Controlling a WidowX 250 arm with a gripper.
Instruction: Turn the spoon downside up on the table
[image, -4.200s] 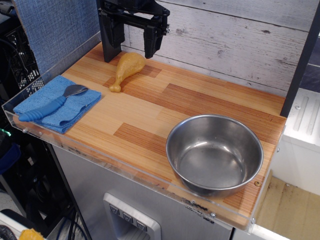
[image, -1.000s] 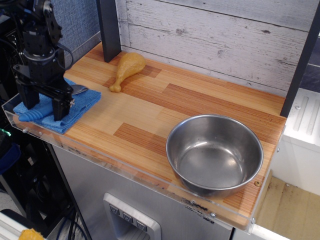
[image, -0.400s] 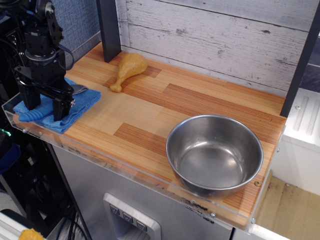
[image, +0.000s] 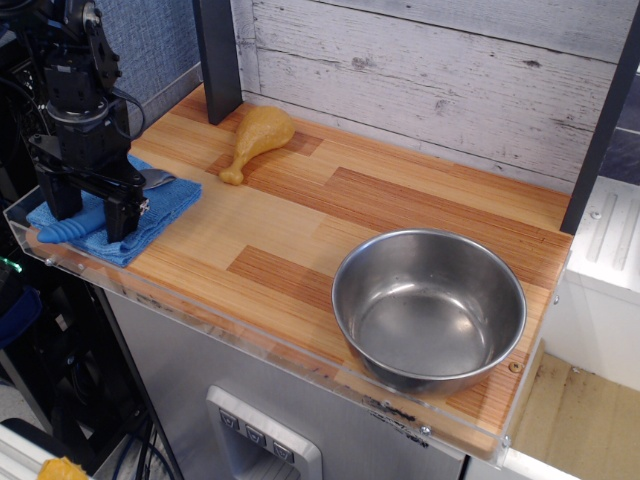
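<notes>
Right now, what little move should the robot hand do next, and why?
Probably close on the handle. The hand is open, one finger on each side of the spoon, which lies on the blue cloth at the table's left end. It seems low enough, though the exact height is hard to judge. It must grip the spoon before turning it over.

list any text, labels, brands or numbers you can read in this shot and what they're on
None can be read.
The spoon, blue cloth, drumstick and steel bowl carry no visible markings.
The table is bare wood.
Small dark marks on the acrylic rim near the front right edge are too small and blurred to read.
</notes>
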